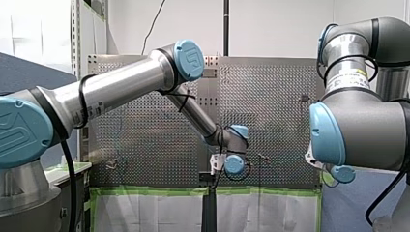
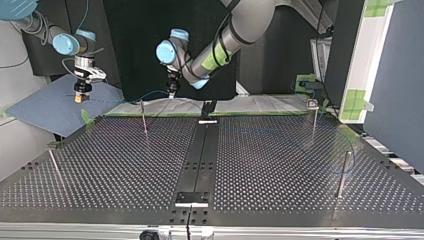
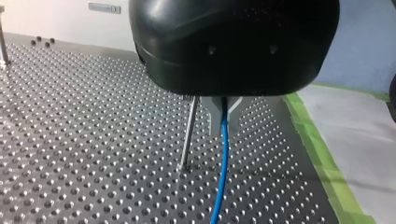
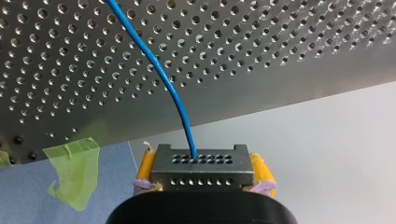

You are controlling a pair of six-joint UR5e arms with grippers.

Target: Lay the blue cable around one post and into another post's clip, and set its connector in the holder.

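At the top view's far left, your right gripper [image 2: 81, 95] is hanging just outside the table [image 2: 125, 165], above a blue mat [image 2: 45, 107]. In its wrist view you are seeing the yellow pads [image 4: 146, 165] pressing on the connector [image 4: 201, 161], one pad on each side. The connector is a small metal block with rows of holes. The cable [image 4: 159, 70] is coming out of the connector's upper face and curving away over the perforated plate. A piece of green tape [image 4: 74, 172] is sticking to the perforated plate's edge beside the gripper.

Your left gripper [image 3: 224, 112] is standing over the far side of the table, a little left of the middle in the top view. It is just right of a thin upright post [image 3: 188, 135]. Its metal fingers are clamping the cable between them. Below the fingers the cable is dropping to the table beside the post, apart from it. On the right half of the table the cable is showing only as a faint line, too thin for you to follow.
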